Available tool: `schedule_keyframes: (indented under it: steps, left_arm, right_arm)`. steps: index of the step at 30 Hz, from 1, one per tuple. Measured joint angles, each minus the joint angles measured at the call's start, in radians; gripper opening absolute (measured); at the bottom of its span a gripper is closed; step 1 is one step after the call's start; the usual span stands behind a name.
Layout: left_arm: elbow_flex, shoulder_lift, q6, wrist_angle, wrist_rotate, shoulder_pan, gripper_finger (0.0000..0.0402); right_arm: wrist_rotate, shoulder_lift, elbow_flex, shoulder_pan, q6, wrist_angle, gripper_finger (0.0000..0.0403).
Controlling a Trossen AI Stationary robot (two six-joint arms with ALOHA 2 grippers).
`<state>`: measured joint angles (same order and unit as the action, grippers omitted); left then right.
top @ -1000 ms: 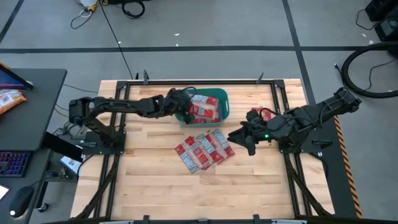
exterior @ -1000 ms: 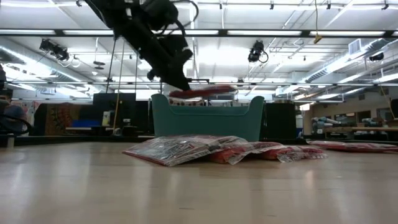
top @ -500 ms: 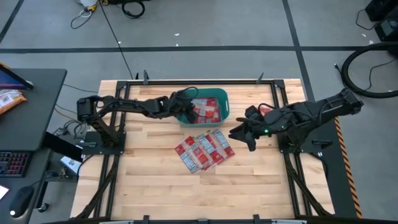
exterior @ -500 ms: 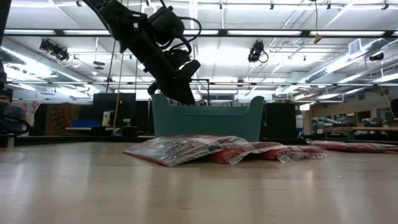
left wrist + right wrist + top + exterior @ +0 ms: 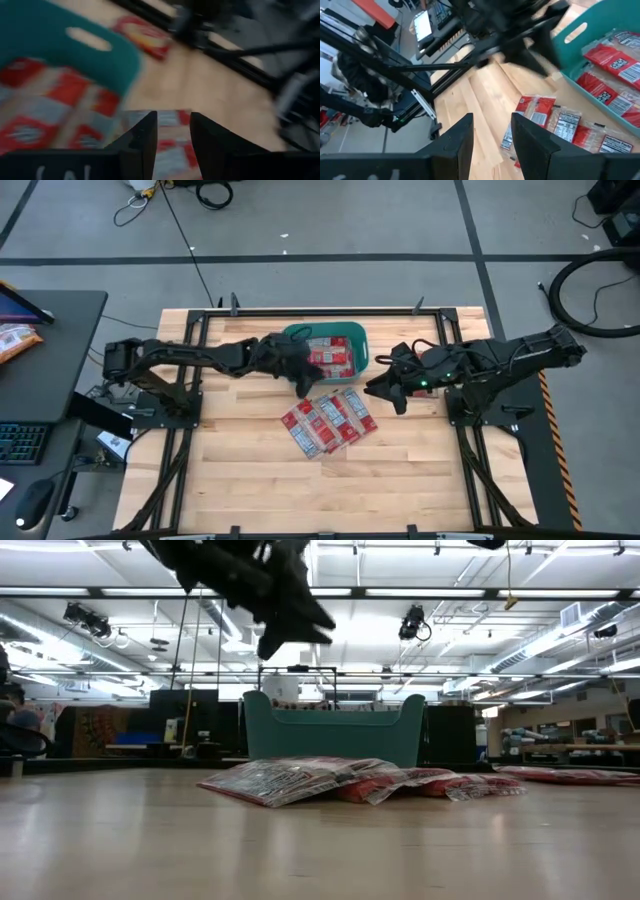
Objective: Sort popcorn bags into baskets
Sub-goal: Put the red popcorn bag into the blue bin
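The teal basket (image 5: 352, 340) stands at the far middle of the table with several red popcorn bags (image 5: 328, 356) lying flat inside it. More popcorn bags (image 5: 328, 420) lie fanned out on the wood just in front of it. My left gripper (image 5: 302, 380) hovers open and empty above the basket's near left corner; the low view shows it (image 5: 295, 630) well above the rim. My right gripper (image 5: 380, 390) hangs open and empty to the right of the loose bags, and in its wrist view (image 5: 492, 135) nothing is between the fingers.
One more red bag (image 5: 145, 35) lies on the wood to the right of the basket, near the right arm, and shows low at the right in the low view (image 5: 565, 775). Bare wood (image 5: 240, 470) spreads toward the near edge. A black frame (image 5: 450, 330) borders the table.
My left gripper held a red bag level over the basket, opened and let it go; the bag now lies in the basket. The gripper has since risen, turned and drawn back toward the near edge. My right gripper has drifted a little toward the far edge, still open.
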<state>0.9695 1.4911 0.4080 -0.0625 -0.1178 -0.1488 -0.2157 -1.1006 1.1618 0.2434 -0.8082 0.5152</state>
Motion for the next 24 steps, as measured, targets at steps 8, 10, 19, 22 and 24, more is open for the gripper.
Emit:
schedule_keyframes:
  steps: [8, 10, 19, 22, 24]
  left_arm:
    - [0.000, -0.016, 0.063, 0.026, -0.132, 0.153, 0.0119]
    - [0.000, -0.016, 0.079, 0.076, -0.129, 0.199, 0.0119]
    - [0.000, -0.014, 0.131, 0.333, 0.104, 0.370, 0.0119]
    - [0.000, -0.012, 0.132, 0.376, 0.171, 0.402, 0.0119]
    - [0.000, -0.012, 0.131, 0.389, 0.204, 0.415, 0.0119]
  right_arm:
    - [0.013, -0.090, 0.000, -0.011, -0.023, -0.017, 0.0137]
    - [0.043, -0.119, 0.000, -0.010, -0.039, -0.027, 0.0137]
    - [0.131, -0.239, 0.000, -0.001, -0.146, 0.045, 0.0137]
    - [0.131, -0.275, 0.000, -0.001, -0.158, 0.119, 0.0137]
    - [0.131, -0.303, 0.000, -0.001, -0.158, 0.178, 0.0137]
